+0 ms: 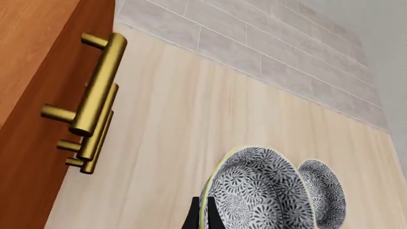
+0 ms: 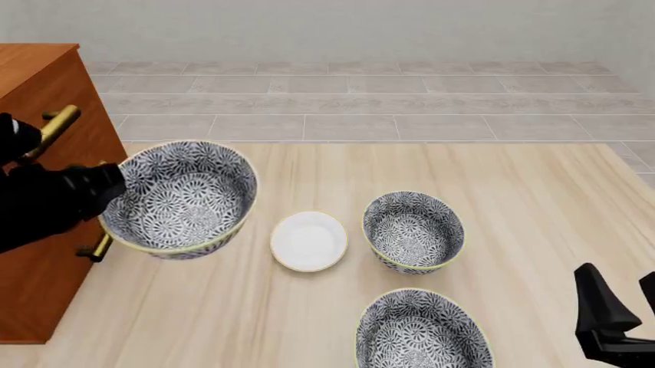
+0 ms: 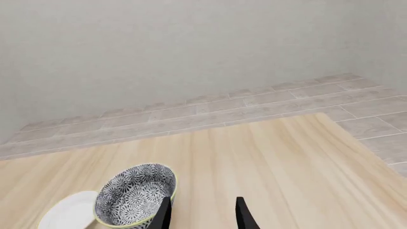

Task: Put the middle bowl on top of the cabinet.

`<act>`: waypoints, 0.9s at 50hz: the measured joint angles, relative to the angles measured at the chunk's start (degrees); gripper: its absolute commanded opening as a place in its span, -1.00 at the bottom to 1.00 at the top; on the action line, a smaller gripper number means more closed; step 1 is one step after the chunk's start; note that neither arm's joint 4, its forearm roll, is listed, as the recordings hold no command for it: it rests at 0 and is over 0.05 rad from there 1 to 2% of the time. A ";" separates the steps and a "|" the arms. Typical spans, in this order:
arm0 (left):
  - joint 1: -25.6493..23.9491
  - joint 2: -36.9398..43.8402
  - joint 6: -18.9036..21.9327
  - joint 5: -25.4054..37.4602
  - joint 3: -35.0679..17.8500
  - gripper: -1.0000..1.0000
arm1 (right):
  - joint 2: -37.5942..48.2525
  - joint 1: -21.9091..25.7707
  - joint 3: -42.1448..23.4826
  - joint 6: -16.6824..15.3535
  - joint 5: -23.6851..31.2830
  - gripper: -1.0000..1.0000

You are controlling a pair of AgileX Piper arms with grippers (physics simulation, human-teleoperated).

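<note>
The middle bowl (image 2: 182, 198), deep with a grey-and-white floral pattern and a cream rim, hangs tilted above the table, just right of the cabinet (image 2: 39, 253). My left gripper (image 2: 110, 193) is shut on its left rim. In the left wrist view the bowl (image 1: 258, 191) fills the space at my fingers (image 1: 196, 215), with the cabinet's front (image 1: 32, 71) and its brass handles (image 1: 102, 81) close beside it. The cabinet top (image 2: 31, 65) is bare where it shows. My right gripper (image 2: 624, 303) stands open near the table's front right, holding nothing.
Two more patterned bowls rest on the table, one at centre right (image 2: 413, 231) and one at the front edge (image 2: 422, 331). A small white dish (image 2: 308, 241) lies between the held bowl and them. A tiled strip (image 2: 358, 100) runs behind the table.
</note>
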 measured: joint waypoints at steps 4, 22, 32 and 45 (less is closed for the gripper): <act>0.45 0.12 -0.01 0.57 -1.00 -1.00 | -0.09 -0.02 0.00 0.01 0.09 1.00; 1.02 1.18 -0.17 3.79 -5.31 -1.00 | 0.11 0.06 0.00 -0.23 -0.04 1.00; 1.45 2.12 -0.78 5.66 -7.76 -1.00 | 0.33 0.19 0.00 -0.38 -0.18 1.00; 1.81 2.86 -2.99 7.43 -10.00 -1.00 | 0.52 0.23 0.00 -0.44 -0.33 1.00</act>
